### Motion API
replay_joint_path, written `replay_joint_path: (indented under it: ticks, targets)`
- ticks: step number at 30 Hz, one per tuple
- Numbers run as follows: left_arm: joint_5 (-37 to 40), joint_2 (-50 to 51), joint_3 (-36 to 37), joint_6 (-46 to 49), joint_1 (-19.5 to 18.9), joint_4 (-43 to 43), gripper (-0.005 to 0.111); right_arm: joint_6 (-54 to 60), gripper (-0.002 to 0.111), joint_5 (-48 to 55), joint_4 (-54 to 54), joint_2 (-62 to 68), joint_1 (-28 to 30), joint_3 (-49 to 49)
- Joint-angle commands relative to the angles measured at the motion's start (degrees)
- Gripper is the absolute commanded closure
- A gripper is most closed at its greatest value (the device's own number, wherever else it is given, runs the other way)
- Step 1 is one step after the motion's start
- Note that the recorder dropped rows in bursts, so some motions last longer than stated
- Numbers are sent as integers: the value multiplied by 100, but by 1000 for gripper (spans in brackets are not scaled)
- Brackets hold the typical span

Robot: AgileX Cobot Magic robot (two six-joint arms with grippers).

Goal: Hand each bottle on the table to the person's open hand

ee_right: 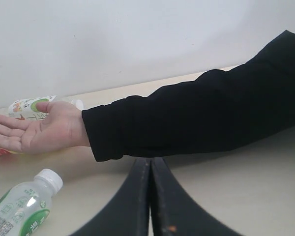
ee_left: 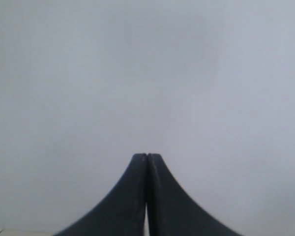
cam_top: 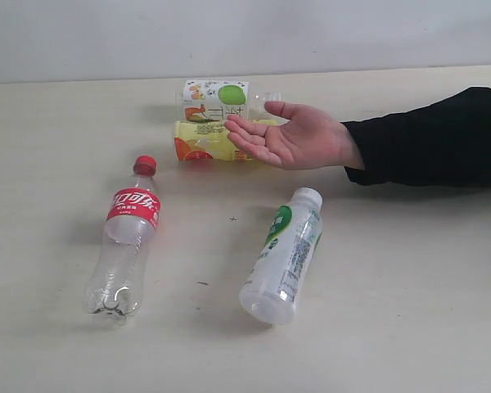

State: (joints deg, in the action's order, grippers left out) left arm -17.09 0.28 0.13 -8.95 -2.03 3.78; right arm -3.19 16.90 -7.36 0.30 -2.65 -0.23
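Observation:
Four bottles lie on the table (cam_top: 409,327). The clear cola bottle (cam_top: 125,237) with red label is at the left. The white green-label bottle (cam_top: 284,254) (ee_right: 20,206) is in the middle. The yellow-label bottle (cam_top: 206,141) and the clear apple-label bottle (cam_top: 219,101) (ee_right: 30,106) lie at the back, behind the person's open hand (cam_top: 299,137) (ee_right: 39,130), which is held palm up and empty. My left gripper (ee_left: 147,156) is shut and faces a blank wall. My right gripper (ee_right: 150,160) is shut, close to the black sleeve (ee_right: 196,113). Neither gripper shows in the exterior view.
The black-sleeved forearm (cam_top: 430,135) reaches in from the right edge across the back of the table. A pale wall (cam_top: 245,33) runs behind the table's far edge.

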Motion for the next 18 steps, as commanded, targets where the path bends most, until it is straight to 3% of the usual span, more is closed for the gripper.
replay_joint_path:
  ticks: [1, 4, 9, 14, 18]
  targets:
    - [-777, -28, -13, -1217, -7, 16, 106, 13, 108, -48, 23, -30, 2, 23]
    - [-1166, -28, -13, -2126, -7, 16, 106, 13, 108, -48, 23, -30, 2, 23]
    - [-2786, -7, -151, -2146, -15, -63, 106, 13, 108, -48, 23, -30, 2, 23]
    - [-2361, 1360, -1509, -1895, -15, -990, 106, 13, 108, -48, 23, -30, 2, 23]
    - [-1196, 3005, -2731, -2062, -15, -378, 106, 13, 108, -48, 23, -30, 2, 23]
